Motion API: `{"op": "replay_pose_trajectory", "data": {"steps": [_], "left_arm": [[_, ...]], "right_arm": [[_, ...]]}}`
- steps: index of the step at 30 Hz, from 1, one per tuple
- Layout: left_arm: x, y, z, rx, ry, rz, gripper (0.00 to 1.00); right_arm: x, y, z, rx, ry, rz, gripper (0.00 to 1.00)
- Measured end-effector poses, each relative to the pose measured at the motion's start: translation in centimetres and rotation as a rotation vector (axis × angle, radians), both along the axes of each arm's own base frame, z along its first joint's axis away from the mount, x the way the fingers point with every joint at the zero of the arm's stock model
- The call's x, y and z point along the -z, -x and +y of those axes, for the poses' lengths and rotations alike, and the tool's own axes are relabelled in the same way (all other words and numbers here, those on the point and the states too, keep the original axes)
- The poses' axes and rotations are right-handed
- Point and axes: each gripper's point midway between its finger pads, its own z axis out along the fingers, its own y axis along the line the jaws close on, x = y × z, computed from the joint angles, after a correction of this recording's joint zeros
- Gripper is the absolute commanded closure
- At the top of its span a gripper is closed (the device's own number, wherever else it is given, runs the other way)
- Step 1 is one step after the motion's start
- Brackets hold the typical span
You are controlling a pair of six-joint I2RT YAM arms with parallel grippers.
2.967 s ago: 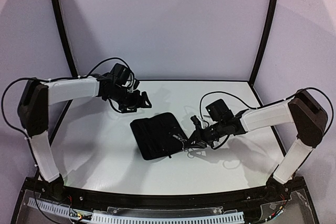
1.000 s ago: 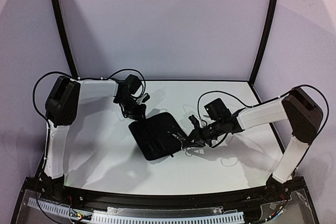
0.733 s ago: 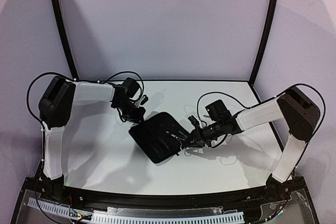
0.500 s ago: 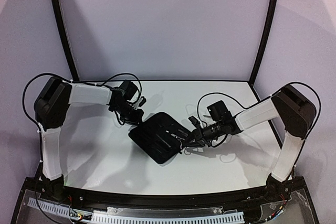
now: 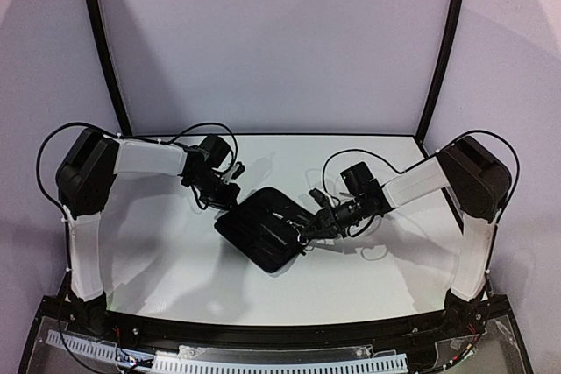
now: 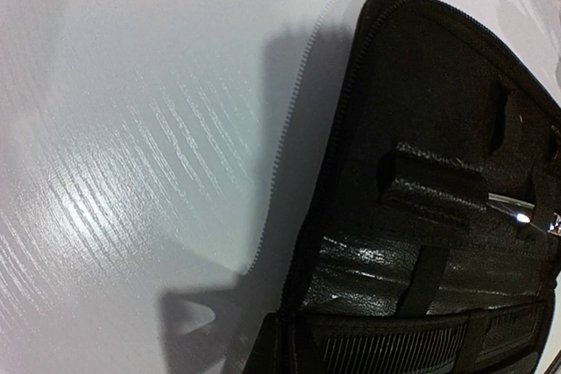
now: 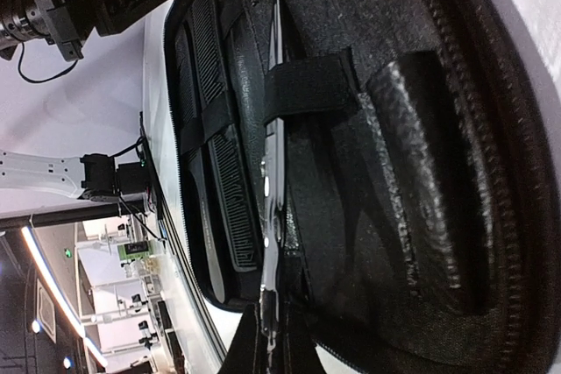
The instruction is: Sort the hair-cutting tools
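Observation:
The black zip case (image 5: pixel 261 232) lies open in the middle of the table. My left gripper (image 5: pixel 230 198) is shut on its back left edge (image 6: pixel 302 304). In the left wrist view only a dark bit of the left gripper (image 6: pixel 285 343) shows at the bottom. My right gripper (image 5: pixel 304 230) (image 7: pixel 273 339) is shut on silver scissors (image 7: pixel 273 172). Their blades lie inside the case under a black elastic strap (image 7: pixel 308 87). Two black combs (image 7: pixel 217 159) sit strapped in beside them, and a comb (image 6: pixel 386 355) also shows in the left wrist view. The scissors tip (image 6: pixel 510 208) gleams past a padded loop.
A padded loop (image 7: pixel 425 172) stands up inside the case right of the scissors. The zipper rim (image 7: pixel 517 164) runs along the case's edge. Black frame posts (image 5: pixel 443 50) and grey walls close in the white table (image 5: pixel 158 260). The arm cables (image 5: pixel 346 157) hang over the table.
My left gripper has come down to the case's back corner and shut on its edge. The case has turned and shifted. My right gripper has pushed the scissors further into the case.

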Motion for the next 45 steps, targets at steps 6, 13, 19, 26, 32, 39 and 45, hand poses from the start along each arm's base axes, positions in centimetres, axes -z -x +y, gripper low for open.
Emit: {"op": "replay_pose_trajectory", "data": {"steps": [6, 13, 19, 26, 32, 39, 45], "left_arm": [[-0.1, 0.1, 0.1, 0.01, -0.012, 0.005, 0.99], [0.0, 0.1, 0.1, 0.02, -0.019, 0.007, 0.99], [0.0, 0.0, 0.1, 0.028, -0.031, -0.001, 0.99], [0.1, -0.1, 0.0, 0.039, -0.048, 0.01, 0.99], [0.1, -0.1, -0.1, 0.043, -0.05, 0.016, 0.99], [0.1, -0.1, -0.1, 0.046, -0.049, 0.021, 0.99], [0.1, -0.2, -0.2, 0.049, -0.05, 0.027, 0.99]], "right_arm": [[0.5, -0.2, 0.4, -0.031, -0.016, 0.005, 1.0], [0.6, -0.7, 0.8, -0.06, -0.024, 0.004, 1.0], [0.5, -0.4, 0.3, -0.087, -0.032, 0.009, 1.0], [0.4, 0.1, 0.0, -0.122, -0.04, 0.035, 1.0], [0.5, -0.6, 0.6, -0.129, -0.052, 0.051, 1.0], [0.5, -1.3, 1.3, -0.14, -0.075, 0.061, 1.0], [0.5, -2.1, 1.8, -0.149, -0.08, 0.058, 1.0]]}}
